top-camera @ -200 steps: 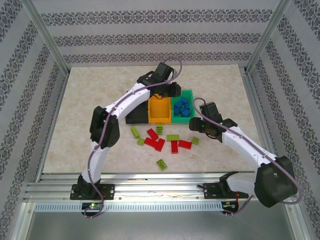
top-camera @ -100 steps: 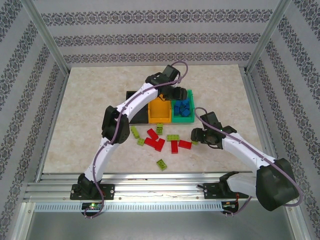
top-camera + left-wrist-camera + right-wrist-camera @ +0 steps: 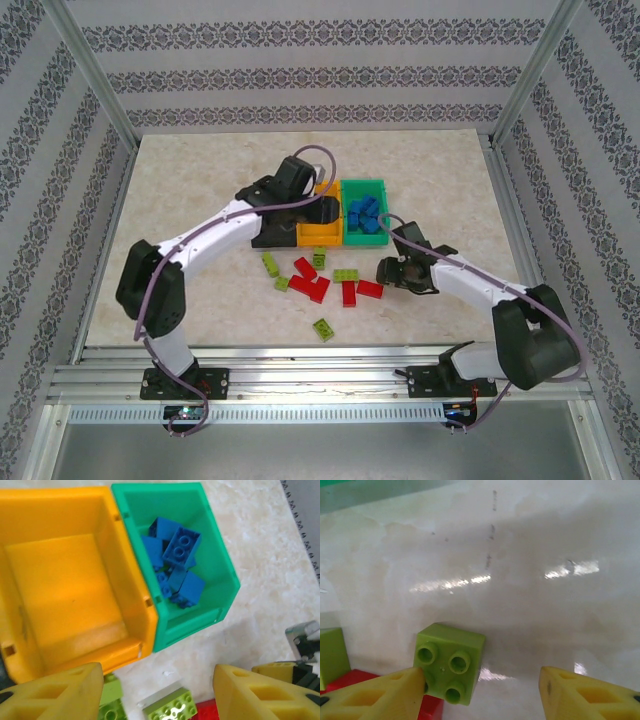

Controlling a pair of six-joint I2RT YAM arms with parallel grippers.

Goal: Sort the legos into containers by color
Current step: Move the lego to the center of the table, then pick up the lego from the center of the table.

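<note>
My left arm (image 3: 205,238) and right arm (image 3: 470,285): white link shells, black joint housings, black bases (image 3: 185,383), a mauve cable along each. Left gripper (image 3: 157,680), right gripper (image 3: 482,672): yellow wedge fingers (image 3: 55,692), rectangular cut-outs.

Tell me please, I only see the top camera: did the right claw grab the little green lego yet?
Observer: Not yet. In the right wrist view the right gripper is open. The lime green brick sits on the table close beside one finger, with a wide gap to the other.
Operator: Are its bumps up?
Observer: Yes, its studs face up at the wrist camera.
Operator: Is the orange box empty?
Observer: The left wrist view shows the orange bin with a bare floor and no bricks inside.
</note>
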